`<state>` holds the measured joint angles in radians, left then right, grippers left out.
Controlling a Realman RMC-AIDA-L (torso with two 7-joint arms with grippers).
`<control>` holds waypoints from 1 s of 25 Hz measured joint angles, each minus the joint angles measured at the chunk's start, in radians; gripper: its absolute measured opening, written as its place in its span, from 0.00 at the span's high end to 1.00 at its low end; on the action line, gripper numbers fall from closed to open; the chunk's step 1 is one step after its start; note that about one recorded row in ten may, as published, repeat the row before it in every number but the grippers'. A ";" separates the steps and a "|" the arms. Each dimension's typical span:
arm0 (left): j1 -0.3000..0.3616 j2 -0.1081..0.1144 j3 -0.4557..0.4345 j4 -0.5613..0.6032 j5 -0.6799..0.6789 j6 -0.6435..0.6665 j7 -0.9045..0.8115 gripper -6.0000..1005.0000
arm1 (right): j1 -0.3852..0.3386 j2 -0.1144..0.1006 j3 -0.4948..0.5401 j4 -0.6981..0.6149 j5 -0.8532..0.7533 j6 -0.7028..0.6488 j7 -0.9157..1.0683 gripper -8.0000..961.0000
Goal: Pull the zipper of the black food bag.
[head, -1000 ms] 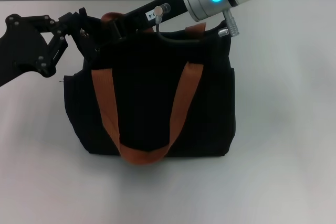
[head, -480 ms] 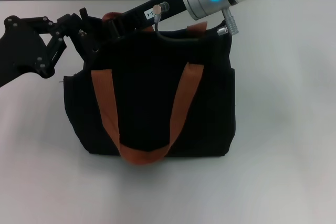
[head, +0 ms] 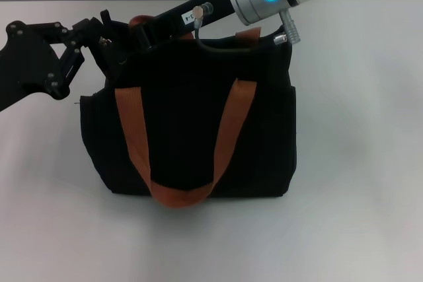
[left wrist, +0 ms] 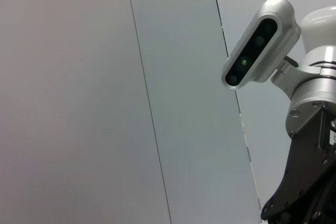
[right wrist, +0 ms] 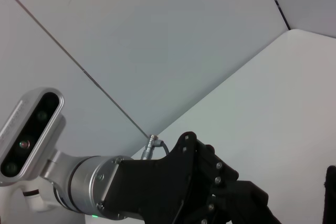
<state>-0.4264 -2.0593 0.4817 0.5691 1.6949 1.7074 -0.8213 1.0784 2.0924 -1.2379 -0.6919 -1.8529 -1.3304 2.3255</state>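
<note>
The black food bag [head: 185, 107] stands upright in the middle of the white table in the head view, with an orange-brown strap [head: 134, 138] hanging down its front. My left gripper [head: 110, 44] is at the bag's top left corner, against the fabric. My right arm reaches from the upper right across the bag's top, and my right gripper [head: 143, 31] is over the top's left end, close to the left gripper. The zipper pull and its track are hidden behind the bag's top edge and the arms.
Bare white table [head: 357, 163] lies to the right of and in front of the bag. A grey panelled wall [left wrist: 105, 98] stands behind. The right wrist view shows my left arm's wrist camera [right wrist: 29, 129] and black gripper body [right wrist: 199, 182].
My right gripper has closed further over the bag's top. The left gripper and the bag have stayed in place.
</note>
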 joint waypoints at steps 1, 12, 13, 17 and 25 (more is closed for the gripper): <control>0.000 0.000 0.000 0.000 0.000 0.000 0.001 0.97 | -0.001 0.000 -0.003 -0.003 0.000 -0.001 -0.004 0.92; 0.005 -0.002 0.000 0.000 0.002 0.003 0.004 0.97 | -0.009 0.000 -0.018 -0.019 0.001 0.008 -0.010 0.96; 0.005 -0.002 0.000 0.000 0.002 0.003 0.004 0.97 | -0.009 0.000 -0.019 -0.019 0.001 0.007 -0.009 0.96; 0.006 0.000 -0.002 0.000 0.002 0.002 0.004 0.97 | -0.009 -0.001 -0.017 -0.023 0.001 -0.003 -0.005 0.97; 0.017 0.007 0.000 0.000 0.002 0.007 0.016 0.97 | -0.011 -0.007 -0.012 -0.053 -0.005 -0.028 0.011 0.97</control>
<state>-0.4097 -2.0526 0.4813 0.5691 1.6967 1.7139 -0.8050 1.0674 2.0852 -1.2500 -0.7446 -1.8579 -1.3587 2.3370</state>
